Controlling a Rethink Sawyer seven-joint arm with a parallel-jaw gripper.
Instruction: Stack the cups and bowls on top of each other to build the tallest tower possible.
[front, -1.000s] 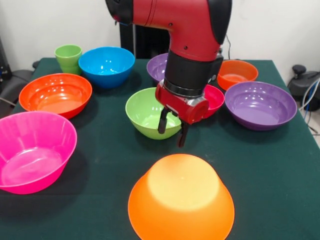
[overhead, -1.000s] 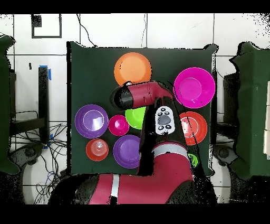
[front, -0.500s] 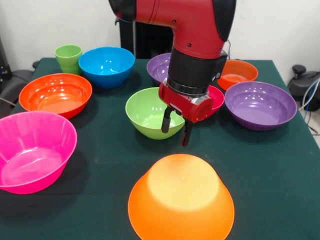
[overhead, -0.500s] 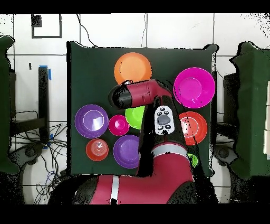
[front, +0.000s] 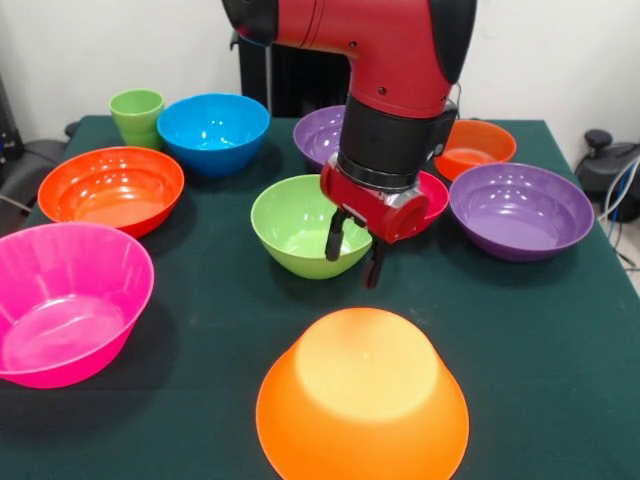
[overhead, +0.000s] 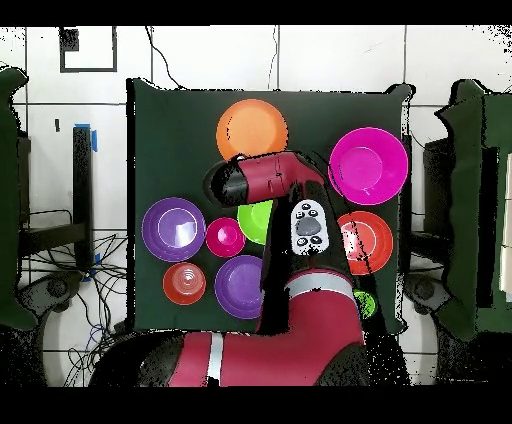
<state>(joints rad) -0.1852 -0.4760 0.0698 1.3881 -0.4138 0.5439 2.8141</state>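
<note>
Bottom centre of the front view: large orange bowl sits upturned on the worktop, dome up, nothing on it. That reads as the tower base, so the tower is one piece high.

Lower left: big pink bowl, upright, empty, well apart from the base.

Centre frame: gripper hangs over the right rim of the green bowl. The fingers are spread with a clear gap and hold nothing; one dark finger hangs in front of the bowl's rim, the other just right of it. Whether a finger touches the rim can't be told. Judgement: it is lining up to pick the green bowl as the next layer.

Left of centre: wide red-orange bowl, upright. Right of centre: large purple bowl, upright. The small magenta-red bowl peeks out behind the wrist, mostly hidden.

Upper frame, far side: blue bowl with the light-green cup just beside it at upper left; second purple bowl partly hidden by the arm; small red-orange bowl upper right.

Overhead view agrees: orange dome at top centre, arm covering most of the green bowl, the rest spread around it, none nested.

Progress: base placed only. Left: eight bowls and the cup, all loose on the worktop, none stacked yet.
</note>
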